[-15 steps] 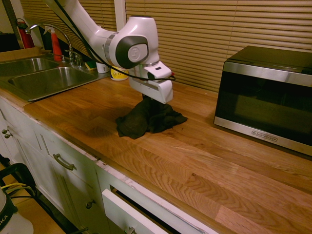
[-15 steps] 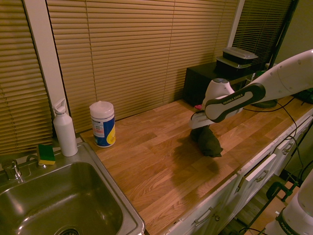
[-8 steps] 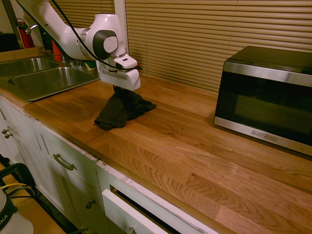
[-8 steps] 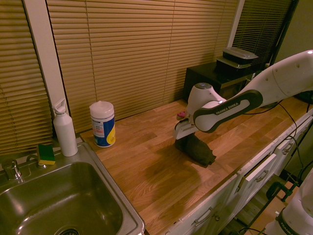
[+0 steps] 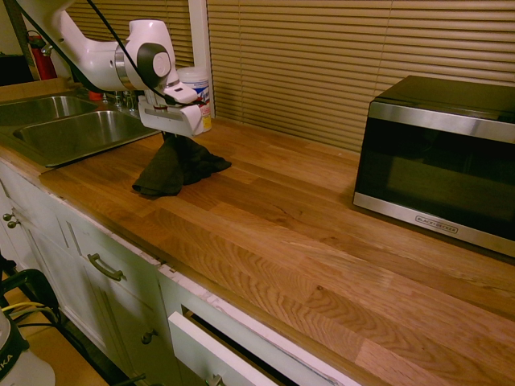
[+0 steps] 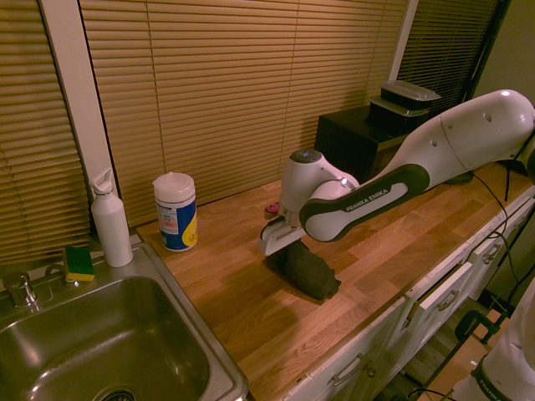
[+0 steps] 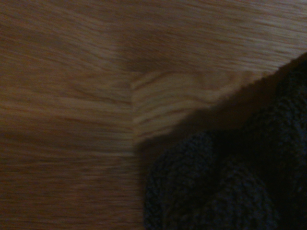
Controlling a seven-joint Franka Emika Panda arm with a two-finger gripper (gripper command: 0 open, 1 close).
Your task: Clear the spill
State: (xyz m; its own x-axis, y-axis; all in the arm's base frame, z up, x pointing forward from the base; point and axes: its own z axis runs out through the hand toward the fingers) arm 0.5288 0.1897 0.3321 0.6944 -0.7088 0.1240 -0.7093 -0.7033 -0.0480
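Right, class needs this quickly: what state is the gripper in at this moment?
Gripper: closed, holding the bunched dark cloth, which rests on the wooden counter.

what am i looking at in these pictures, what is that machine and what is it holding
The machine is a white robot arm ending in a two-finger gripper. Two pictures come from cameras standing on opposite sides of it. The third, blurry one is from a camera on its wrist, looking closely at the wood and cloth.

The gripper is shut on a dark, crumpled cloth, which rests on the wooden counter. Its job is to clear a spill, though I can't make one out here.

Also on the counter are a microwave and a tub of wipes. By the sink stand a pale bottle and a sponge.
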